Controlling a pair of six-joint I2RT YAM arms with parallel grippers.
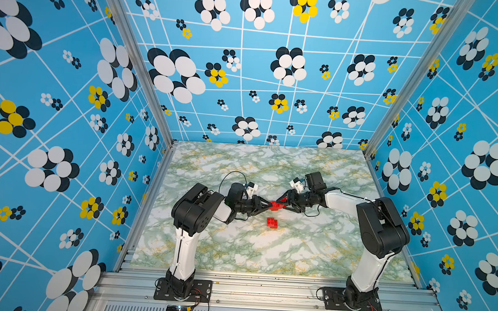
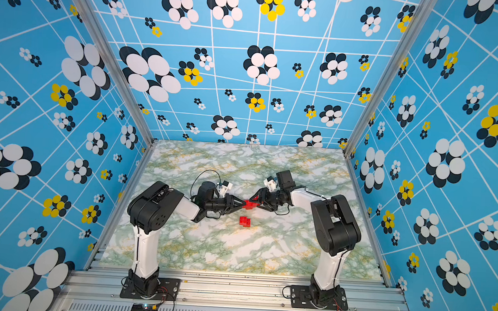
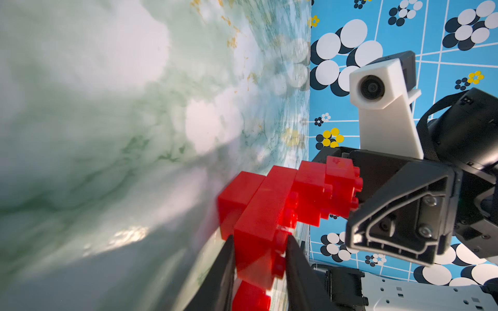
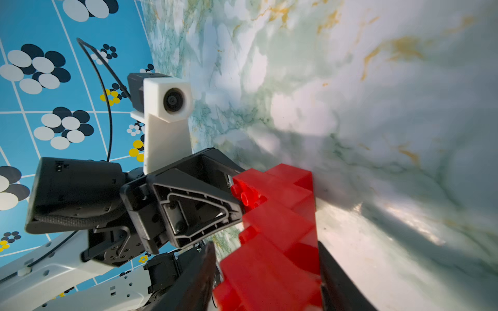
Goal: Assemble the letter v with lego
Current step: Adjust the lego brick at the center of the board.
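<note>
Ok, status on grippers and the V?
Left gripper shut on brick stack. Right gripper around its other end, grip unclear. V unfinished: loose bricks on table, toward the bases. Nothing blocking.

No word, number, brand or sign can be read in any view. The closest thing to lettering is a faint raised mark on the end piece of the joined red bricks [image 3: 272,204], too blurred to make out. Behind the bricks, the right arm's black motor housing [image 3: 463,129] and the left arm's black motor housing [image 4: 78,188] each carry a small pale mark. Both marks are too small to read.
</note>
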